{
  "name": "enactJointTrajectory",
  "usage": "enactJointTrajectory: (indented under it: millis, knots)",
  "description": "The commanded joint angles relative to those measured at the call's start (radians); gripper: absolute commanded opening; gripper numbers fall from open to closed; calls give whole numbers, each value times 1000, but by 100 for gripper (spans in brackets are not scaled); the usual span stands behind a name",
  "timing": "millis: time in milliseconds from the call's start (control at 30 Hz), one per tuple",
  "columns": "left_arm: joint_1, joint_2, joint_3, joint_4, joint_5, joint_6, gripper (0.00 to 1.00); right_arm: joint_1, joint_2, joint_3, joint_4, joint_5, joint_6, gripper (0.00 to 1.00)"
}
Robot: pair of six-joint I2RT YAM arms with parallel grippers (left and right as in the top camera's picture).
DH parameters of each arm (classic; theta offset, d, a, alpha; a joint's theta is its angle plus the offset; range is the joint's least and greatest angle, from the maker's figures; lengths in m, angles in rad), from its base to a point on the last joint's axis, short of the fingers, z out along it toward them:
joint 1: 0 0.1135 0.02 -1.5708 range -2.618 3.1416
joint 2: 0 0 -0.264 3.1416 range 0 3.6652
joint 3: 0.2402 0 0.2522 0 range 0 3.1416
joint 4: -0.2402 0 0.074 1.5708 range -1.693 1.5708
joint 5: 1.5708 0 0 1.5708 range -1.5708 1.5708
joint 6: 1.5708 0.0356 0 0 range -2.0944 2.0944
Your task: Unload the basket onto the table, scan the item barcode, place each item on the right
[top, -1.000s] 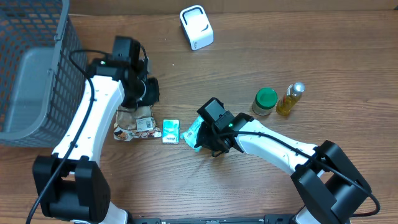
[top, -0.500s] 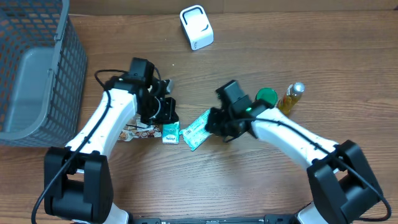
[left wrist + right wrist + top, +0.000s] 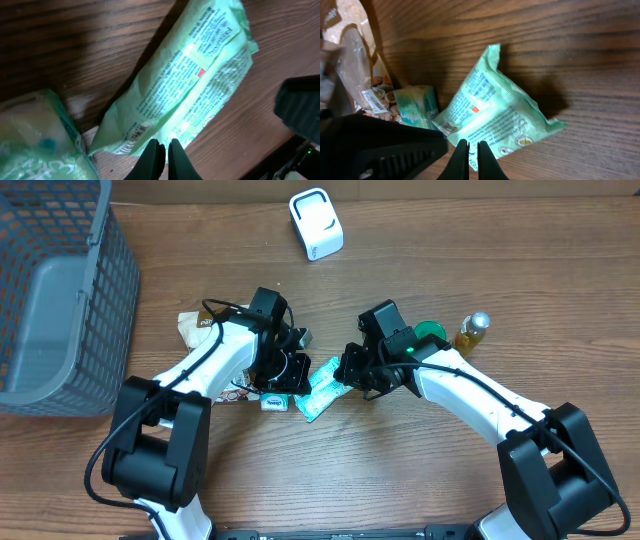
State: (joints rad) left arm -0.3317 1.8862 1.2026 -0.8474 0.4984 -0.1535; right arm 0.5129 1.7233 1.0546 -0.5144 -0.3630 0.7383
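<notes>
Wooden table (image 3: 520,270). Green packet (image 3: 318,390) at mid-table, between both grippers. Left gripper (image 3: 161,146) shut, tips at packet edge; hold unclear. Right gripper (image 3: 469,146) shut, tips at packet's other side; hold also unclear. White scanner (image 3: 316,224) near far edge, basket (image 3: 50,290) at far left corner.

A crinkled mint-green plastic packet (image 3: 322,387) lies diagonally at the middle of the tabletop (image 3: 450,480), printed side up with a small red mark. The white rounded plastic scanner (image 3: 316,223) stands well apart, at the far side.
</notes>
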Motion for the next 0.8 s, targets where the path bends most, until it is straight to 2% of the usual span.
enactJointTrajectory:
  millis: [0, 267, 400, 667, 767]
  knots:
    - [5, 13, -5, 17, 15, 11, 4, 5, 3, -8, 12, -6, -7, 4]
    - [4, 13, -5, 30, 9, 6, 4, 22, 80, -8, 13, -5, -7, 4]
    - [3, 17, -5, 37, -66, -34, 4, 22, 106, -8, 8, 4, -6, 4]
    - [0, 94, -5, 87, -101, -35, 4, 22, 143, -8, -8, 24, -7, 4]
    - [4, 122, -5, 93, -182, -56, 4, 22, 143, -8, -28, 52, -6, 4]
